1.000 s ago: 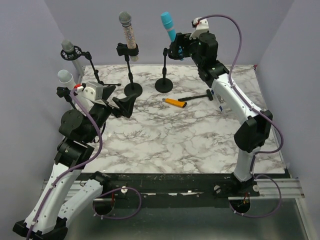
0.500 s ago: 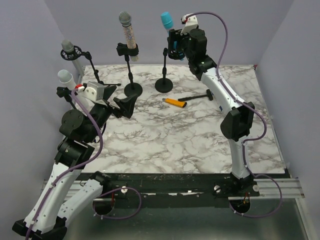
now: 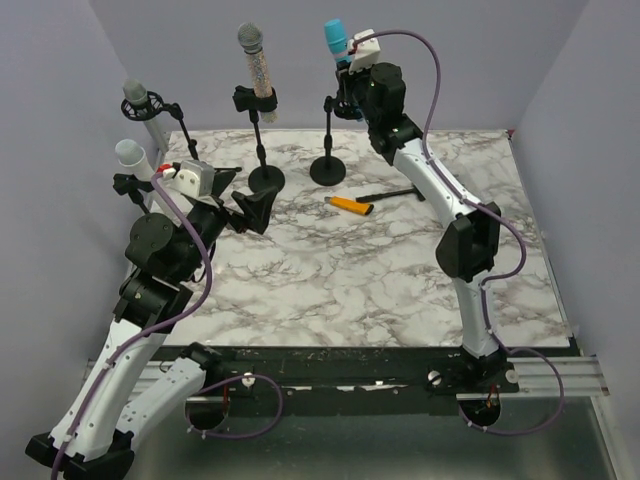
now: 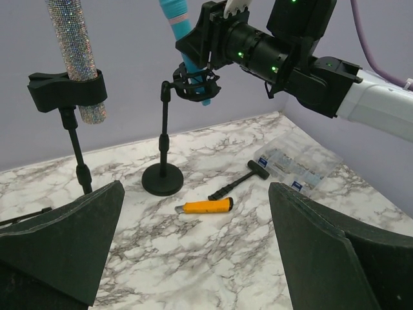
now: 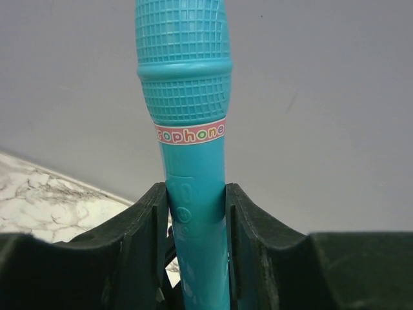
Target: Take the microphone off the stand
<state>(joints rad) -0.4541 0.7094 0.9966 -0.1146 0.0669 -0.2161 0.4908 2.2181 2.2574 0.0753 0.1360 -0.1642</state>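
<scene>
Right wrist view gives you the right gripper [image 5: 193, 240] with both fingers [image 5: 143, 248] pressed against the teal microphone [image 5: 192, 187], pinching its body just below the label (the first letters are turned out of sight). The frame cuts off its head at the top and its tail at the bottom. From above, the arm hides nearly all but the head. The microphone sits in the stand [image 4: 162, 177] at the far side of the table. The left gripper [image 4: 193, 258] hangs well apart on the left, fingers spread wide.
</scene>
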